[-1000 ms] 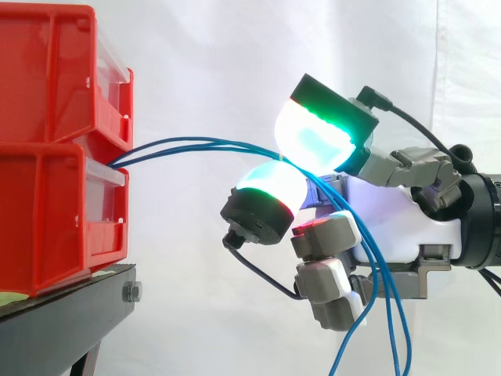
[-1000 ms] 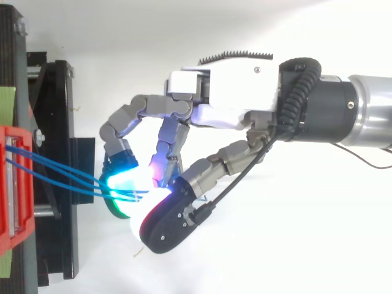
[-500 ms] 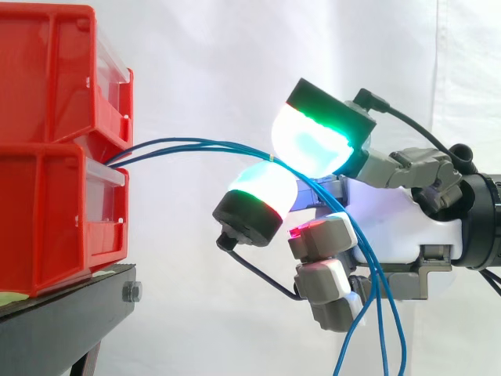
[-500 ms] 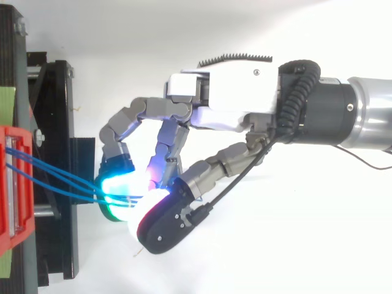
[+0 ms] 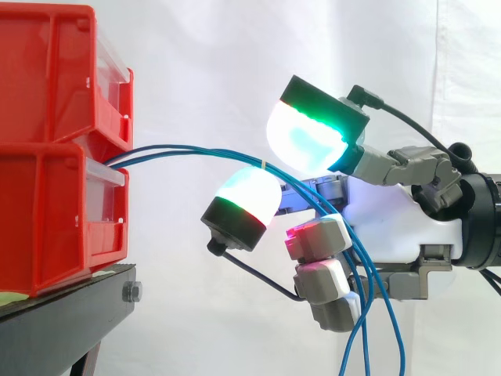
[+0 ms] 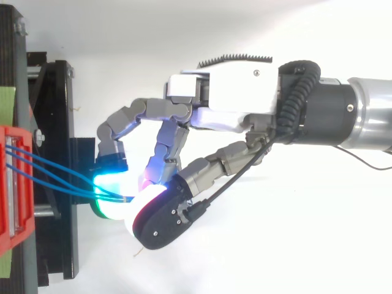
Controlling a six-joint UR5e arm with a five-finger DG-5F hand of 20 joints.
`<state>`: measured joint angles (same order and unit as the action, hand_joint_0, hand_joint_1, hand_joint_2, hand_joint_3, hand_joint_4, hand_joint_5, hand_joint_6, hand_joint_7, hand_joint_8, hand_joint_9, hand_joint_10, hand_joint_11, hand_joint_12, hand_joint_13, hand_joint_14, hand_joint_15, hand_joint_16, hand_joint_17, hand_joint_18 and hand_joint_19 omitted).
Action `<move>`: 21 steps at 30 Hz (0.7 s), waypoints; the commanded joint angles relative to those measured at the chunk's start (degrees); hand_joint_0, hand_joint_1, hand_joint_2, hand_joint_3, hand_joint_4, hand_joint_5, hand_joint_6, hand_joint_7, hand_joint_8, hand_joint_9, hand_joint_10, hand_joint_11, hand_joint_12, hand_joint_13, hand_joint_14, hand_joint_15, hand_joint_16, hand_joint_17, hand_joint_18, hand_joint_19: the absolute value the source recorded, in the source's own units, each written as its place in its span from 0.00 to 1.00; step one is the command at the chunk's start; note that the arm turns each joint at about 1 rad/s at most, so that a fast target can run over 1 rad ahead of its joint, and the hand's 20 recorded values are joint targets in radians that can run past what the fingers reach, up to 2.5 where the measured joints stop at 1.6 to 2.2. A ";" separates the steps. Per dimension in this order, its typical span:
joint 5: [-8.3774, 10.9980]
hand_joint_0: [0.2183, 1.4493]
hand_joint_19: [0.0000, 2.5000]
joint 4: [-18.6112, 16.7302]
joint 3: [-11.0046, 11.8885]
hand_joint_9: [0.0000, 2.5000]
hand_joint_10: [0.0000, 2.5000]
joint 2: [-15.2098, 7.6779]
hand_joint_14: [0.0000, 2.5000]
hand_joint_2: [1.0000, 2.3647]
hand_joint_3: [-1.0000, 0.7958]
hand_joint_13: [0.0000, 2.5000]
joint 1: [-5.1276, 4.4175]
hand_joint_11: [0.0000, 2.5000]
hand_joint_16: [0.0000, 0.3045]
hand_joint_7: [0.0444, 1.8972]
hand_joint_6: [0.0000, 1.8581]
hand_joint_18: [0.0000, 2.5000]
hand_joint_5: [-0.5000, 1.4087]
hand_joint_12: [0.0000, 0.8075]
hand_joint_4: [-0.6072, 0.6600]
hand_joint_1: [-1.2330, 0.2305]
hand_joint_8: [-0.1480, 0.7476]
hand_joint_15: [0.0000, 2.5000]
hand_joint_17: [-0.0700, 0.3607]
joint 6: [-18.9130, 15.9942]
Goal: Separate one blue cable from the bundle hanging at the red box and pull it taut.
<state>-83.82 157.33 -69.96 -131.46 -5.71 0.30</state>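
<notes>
Your fingers (image 5: 304, 141) are curled round the blue cables (image 5: 196, 149). The strands run between two glowing pads, white edged with green, and lie across the top of the lower one. The other fingers, tipped red, are folded in under the palm of the hand (image 6: 226, 92). Right of the pads the cables drop in loose loops past the palm to the bottom edge of the side view. To the left they arc through open air, gently bowed rather than straight, to the lower red bin (image 5: 47, 211). They enter at its top front lip, just under the upper red bin (image 5: 55, 70) stacked on it. What lies inside either bin is hidden from you. Each bin carries a clear strip on its front, and any print there is too small to read. Both bins sit on the black stand (image 5: 63, 321), before the white curtain (image 5: 203, 63).
</notes>
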 commanded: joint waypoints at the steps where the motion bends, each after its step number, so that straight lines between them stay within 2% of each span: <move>1: -0.03 0.36 0.28 0.00 0.00 0.47 0.01 0.06 0.01 0.00 0.31 0.48 0.00 0.36 0.14 0.61 0.36 0.46 0.19 0.48 0.60 0.38 0.55 0.26 0.38 0.05; 10: -0.03 0.36 0.27 0.00 0.00 0.45 0.01 -0.03 0.01 0.01 0.34 0.48 -0.18 0.36 0.14 0.59 0.38 0.45 0.18 0.48 0.61 0.32 0.55 0.26 0.39 -0.04; 14: 0.15 0.37 0.27 -0.09 0.00 0.45 0.01 -0.03 0.01 0.01 0.36 0.48 -0.18 0.36 0.14 0.55 0.42 0.45 0.17 0.48 0.60 0.30 0.55 0.25 0.39 0.05; 21: 0.41 0.35 0.27 0.00 0.00 0.46 0.01 -0.03 0.01 0.00 0.28 0.48 -0.27 0.36 0.14 0.52 0.45 0.46 0.16 0.48 0.61 0.34 0.56 0.25 0.39 -0.04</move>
<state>-83.44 157.32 -69.96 -131.48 -5.96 0.32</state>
